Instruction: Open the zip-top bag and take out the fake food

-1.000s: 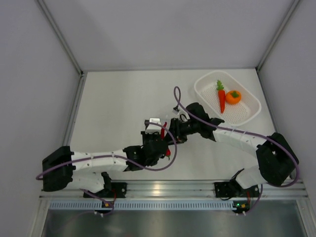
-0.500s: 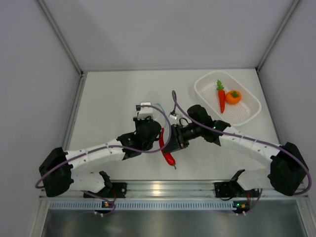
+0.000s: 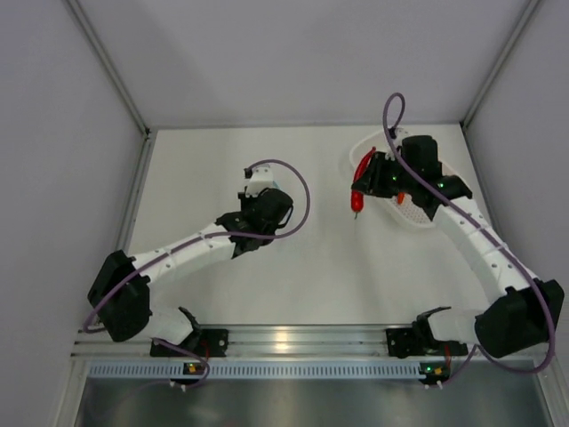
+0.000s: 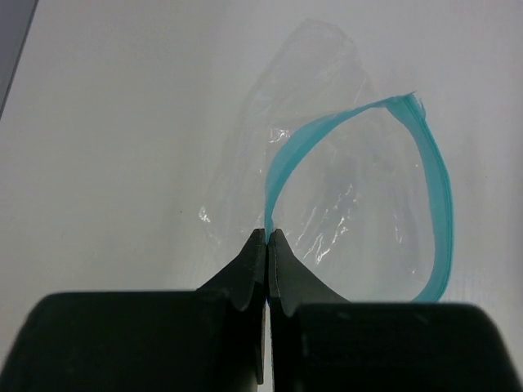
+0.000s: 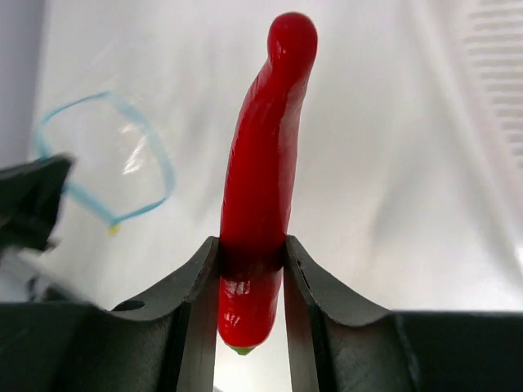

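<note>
One chili clamped in the right gripper [image 5: 249,245], bag pinched by the left gripper [image 4: 267,237].
Right fingers squeeze the red chili pepper [image 5: 265,147] near its stem end, at the left rim of the white basket [image 3: 411,216]; so short a hold could let it pivot or drop outside. Left fingers are closed on the blue zip strip [image 4: 437,204] of the zip-top bag [image 4: 351,196], agape above the table [image 4: 98,122]; that thin pinch might slip. No writing is readable.
</note>
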Available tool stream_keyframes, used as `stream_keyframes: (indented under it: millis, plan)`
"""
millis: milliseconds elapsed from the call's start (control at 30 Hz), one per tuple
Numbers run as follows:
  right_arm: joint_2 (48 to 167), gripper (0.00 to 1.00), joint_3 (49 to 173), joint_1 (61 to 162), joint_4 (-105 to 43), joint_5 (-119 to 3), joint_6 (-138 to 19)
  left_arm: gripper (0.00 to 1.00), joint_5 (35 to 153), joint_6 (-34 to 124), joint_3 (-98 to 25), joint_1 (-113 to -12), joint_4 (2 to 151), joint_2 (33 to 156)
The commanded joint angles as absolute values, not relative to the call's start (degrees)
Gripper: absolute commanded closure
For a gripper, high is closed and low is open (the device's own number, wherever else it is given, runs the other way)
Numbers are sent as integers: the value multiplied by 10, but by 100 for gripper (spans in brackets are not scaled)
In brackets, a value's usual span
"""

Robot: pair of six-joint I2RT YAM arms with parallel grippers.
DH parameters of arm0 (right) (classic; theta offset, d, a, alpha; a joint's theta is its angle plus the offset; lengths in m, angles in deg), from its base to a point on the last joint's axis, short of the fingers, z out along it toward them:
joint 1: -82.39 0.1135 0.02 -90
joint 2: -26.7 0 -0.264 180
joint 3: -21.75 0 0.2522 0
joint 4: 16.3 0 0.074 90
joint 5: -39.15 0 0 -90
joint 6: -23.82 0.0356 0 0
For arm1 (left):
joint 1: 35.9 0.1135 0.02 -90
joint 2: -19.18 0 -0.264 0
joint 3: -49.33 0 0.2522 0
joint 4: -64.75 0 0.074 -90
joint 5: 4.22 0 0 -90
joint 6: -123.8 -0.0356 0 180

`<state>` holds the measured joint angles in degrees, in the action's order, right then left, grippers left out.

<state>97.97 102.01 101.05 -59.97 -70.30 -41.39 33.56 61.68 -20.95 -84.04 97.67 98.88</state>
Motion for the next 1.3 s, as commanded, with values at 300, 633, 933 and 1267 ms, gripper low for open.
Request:
stream_keyframes:
  millis: [300, 633, 933, 1267]
  plan:
    - [1228, 100, 1199, 882, -670, -374, -562, 100, 374, 635, -310, -786, 1101, 1087]
    - [1395, 84, 1353, 880, -708, -431, -653, 100, 380, 627, -359, -755, 1138, 1163]
    - [1402, 46, 1393, 885, -729, -453, -647, 100, 402, 618, -391, -733, 1139, 1223]
    - [1173, 1, 1217, 902, -652, -506, -579, 100, 423, 606, -429, -731, 1139, 1218]
